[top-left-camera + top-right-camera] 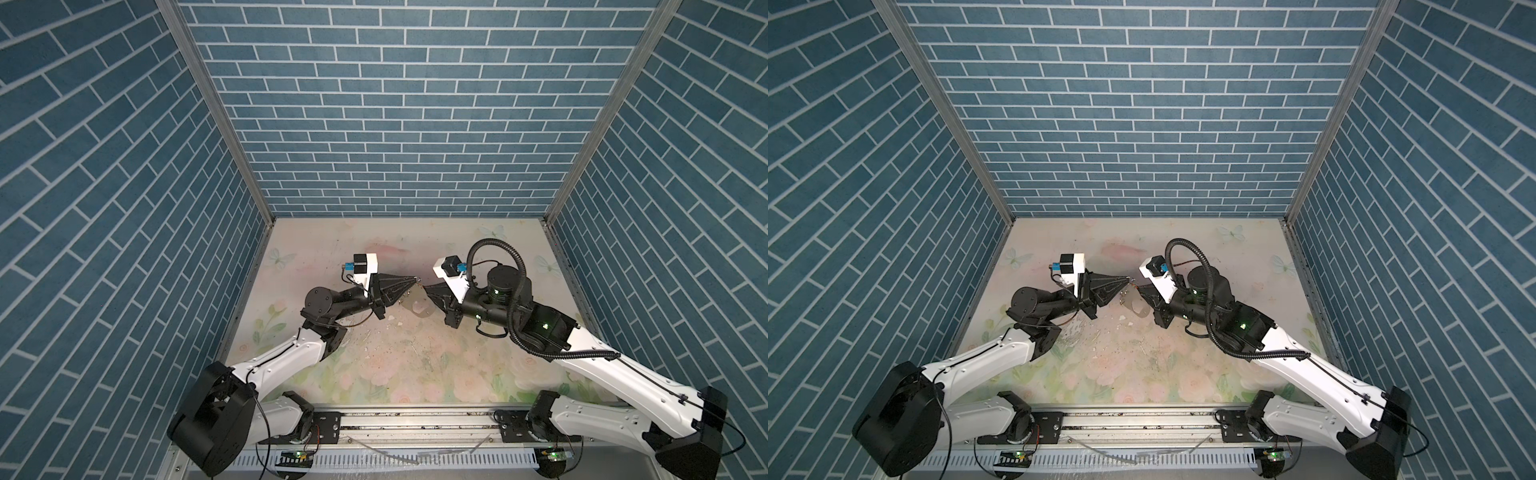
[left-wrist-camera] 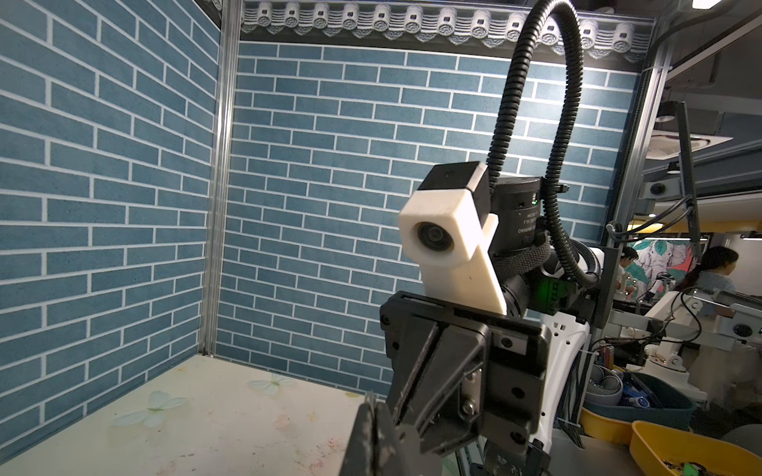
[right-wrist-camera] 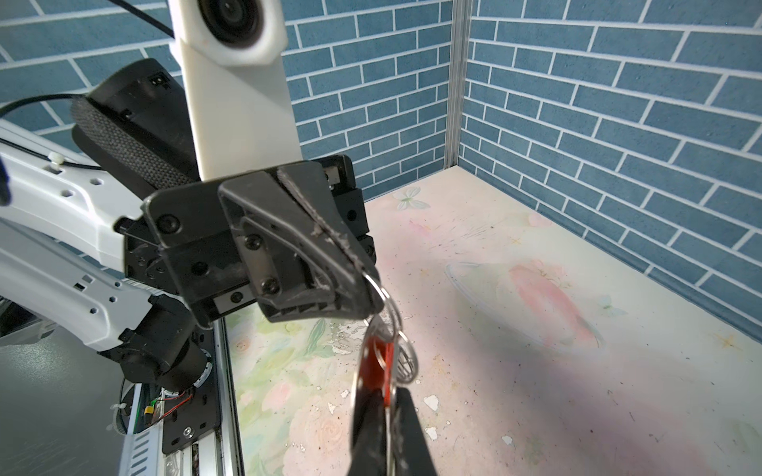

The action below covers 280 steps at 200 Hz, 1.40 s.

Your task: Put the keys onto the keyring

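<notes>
Orange-red plastic marks the point of work: the oblong orange-red tag [image 3: 377,364] of a small key hangs in mid-air, well above the floral-printed tabletop [image 3: 536,371], between the two arms. The left gripper [image 3: 365,274] is closed, its black tips pinching a thin round silver ring [image 3: 387,297]. A cluster of further silver loops and the tag hangs from that ring. The right gripper [image 3: 387,397] is closed too, and the lower end of the tag runs down between its dark fingers [image 3: 367,424] — we read this as a grip on the tag. In both top views the two tips nearly meet. What we take for the dark flat oval keyring [image 1: 415,308] shows as a faint grey shape just below them, too dim to be sure. The key's metal blade is blurred, and we cannot tell which loop passes through which.

We judge the step to be threading the tagged key onto the keyring's ring. To do it well, we would hold the left gripper steady as an anchor. The right one should make only small moves, sliding the key's loop along the curve of the silver ring, not pulling straight away from it. A hard tug could drag the ring out of the slim fingertip pinch — and drop the whole cluster. We would let go only once the loop sits fully on the ring.
</notes>
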Each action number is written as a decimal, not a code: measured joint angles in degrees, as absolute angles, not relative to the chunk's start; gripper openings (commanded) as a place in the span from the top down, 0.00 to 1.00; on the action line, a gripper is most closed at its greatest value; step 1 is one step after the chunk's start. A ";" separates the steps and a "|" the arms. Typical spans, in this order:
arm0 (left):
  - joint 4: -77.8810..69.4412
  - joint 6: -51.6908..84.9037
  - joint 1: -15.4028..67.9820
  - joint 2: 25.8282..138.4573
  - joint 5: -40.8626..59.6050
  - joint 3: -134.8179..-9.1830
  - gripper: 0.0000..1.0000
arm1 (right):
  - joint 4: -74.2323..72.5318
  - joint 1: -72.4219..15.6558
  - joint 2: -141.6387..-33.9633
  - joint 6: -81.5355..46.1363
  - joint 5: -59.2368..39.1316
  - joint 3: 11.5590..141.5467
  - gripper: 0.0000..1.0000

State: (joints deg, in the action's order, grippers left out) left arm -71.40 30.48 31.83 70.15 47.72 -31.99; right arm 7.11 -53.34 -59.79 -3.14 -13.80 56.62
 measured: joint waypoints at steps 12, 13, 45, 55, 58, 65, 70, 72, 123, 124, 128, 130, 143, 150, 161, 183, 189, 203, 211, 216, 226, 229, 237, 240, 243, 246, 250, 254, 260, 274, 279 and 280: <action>-71.92 30.87 31.77 70.48 47.75 -31.97 1.00 | 7.09 -53.34 -59.79 -3.14 -13.78 56.62 1.00; -71.94 30.89 31.77 70.50 47.75 -31.97 1.00 | 7.07 -53.34 -59.79 -3.14 -13.78 56.62 1.00; -74.39 32.14 31.42 71.09 47.72 -31.75 1.00 | 7.05 -53.34 -59.90 -3.14 -14.09 56.64 1.00; -75.24 32.64 31.24 71.40 47.70 -31.73 1.00 | 7.05 -53.34 -60.25 -3.14 -14.48 56.64 1.00; -75.55 32.77 31.18 71.53 47.75 -31.73 1.00 | 7.03 -53.34 -60.38 -3.14 -14.63 56.64 1.00; -75.90 33.06 31.14 71.79 47.83 -31.73 1.00 | 6.85 -53.32 -60.77 -3.14 -14.92 56.64 1.00; -76.03 33.26 31.11 72.01 47.88 -31.73 1.00 | 6.76 -53.32 -61.08 -3.16 -15.18 56.64 1.00; -76.07 33.26 31.09 72.07 47.92 -31.73 1.00 | 6.74 -53.32 -61.21 -3.16 -15.27 56.64 1.00; -76.40 34.13 30.98 72.62 48.53 -31.53 1.00 | 5.82 -53.23 -63.75 -3.16 -18.55 57.39 1.00; -76.40 34.13 30.98 72.62 48.53 -31.53 1.00 | 5.82 -53.23 -63.88 -3.16 -18.63 57.49 1.00; -76.51 34.17 30.98 72.62 48.53 -31.53 1.00 | 5.82 -53.23 -64.16 -3.16 -18.85 57.71 1.00; -76.58 34.17 30.98 72.62 48.53 -31.53 1.00 | 5.82 -53.23 -64.34 -3.16 -19.03 57.87 1.00; -76.84 34.28 30.92 72.62 48.53 -31.53 1.00 | 5.89 -53.23 -65.21 -3.16 -19.88 58.70 1.00; -77.01 34.30 30.87 72.62 48.56 -31.53 1.00 | 5.91 -53.23 -65.52 -3.14 -20.14 58.94 1.00; -77.12 34.33 30.85 72.62 48.66 -31.53 1.00 | 6.24 -53.23 -65.69 -3.14 -20.18 59.22 0.95; -77.32 34.46 30.72 72.60 48.71 -31.53 1.00 | 7.31 -53.28 -64.93 -2.79 -19.57 59.22 0.83; -77.47 34.54 30.72 72.62 48.73 -31.53 1.00 | 7.97 -53.36 -64.42 -2.46 -19.31 59.22 0.81; -77.69 34.79 30.72 72.60 48.75 -31.53 1.00 | 9.52 -53.47 -62.50 -1.80 -18.02 59.22 0.79; -77.78 34.94 30.72 72.60 48.80 -31.53 1.00 | 10.39 -53.52 -60.97 -1.21 -17.12 59.22 0.78; -77.84 35.03 30.72 72.60 48.84 -31.53 1.00 | 10.87 -53.52 -60.05 -0.99 -16.62 59.22 0.77; -77.93 35.20 30.72 72.60 48.99 -31.53 1.00 | 11.92 -53.52 -58.04 -0.43 -15.57 59.22 0.76; -77.95 35.24 30.72 72.60 49.04 -31.53 1.00 | 12.08 -53.52 -57.52 -0.23 -15.33 59.22 0.76; -77.95 35.35 30.72 72.62 49.15 -31.53 1.00 | 12.43 -53.52 -56.16 0.16 -14.68 59.22 0.76; -77.95 35.38 30.72 72.60 49.15 -31.53 1.00 | 12.56 -53.52 -55.61 0.40 -14.41 59.22 0.76; -77.95 35.40 30.72 72.62 49.17 -31.53 1.00 | 12.64 -53.52 -55.22 0.45 -14.22 59.22 0.75; -77.95 35.40 30.72 72.62 49.19 -31.53 1.00 | 12.71 -53.52 -54.92 0.54 -14.06 59.22 0.75; -77.95 35.42 30.72 72.62 49.19 -31.53 1.00 | 12.84 -53.52 -54.39 0.56 -13.74 59.22 0.75; -77.95 35.44 30.72 72.62 49.19 -31.53 1.00 | 12.91 -53.52 -54.00 0.67 -13.52 59.22 0.75; -77.95 35.48 30.72 72.62 49.21 -31.53 1.00 | 12.95 -53.52 -53.65 0.93 -13.21 59.22 0.74; -77.95 35.59 30.72 72.66 49.32 -31.57 1.00 | 12.93 -53.49 -53.36 1.43 -12.58 59.22 0.74; -77.95 35.66 30.72 72.71 49.39 -31.57 1.00 | 12.93 -53.49 -53.41 1.54 -12.38 59.22 0.74; -77.95 35.66 30.72 72.71 49.39 -31.57 1.00 | 12.93 -53.49 -53.43 1.58 -12.38 59.22 0.74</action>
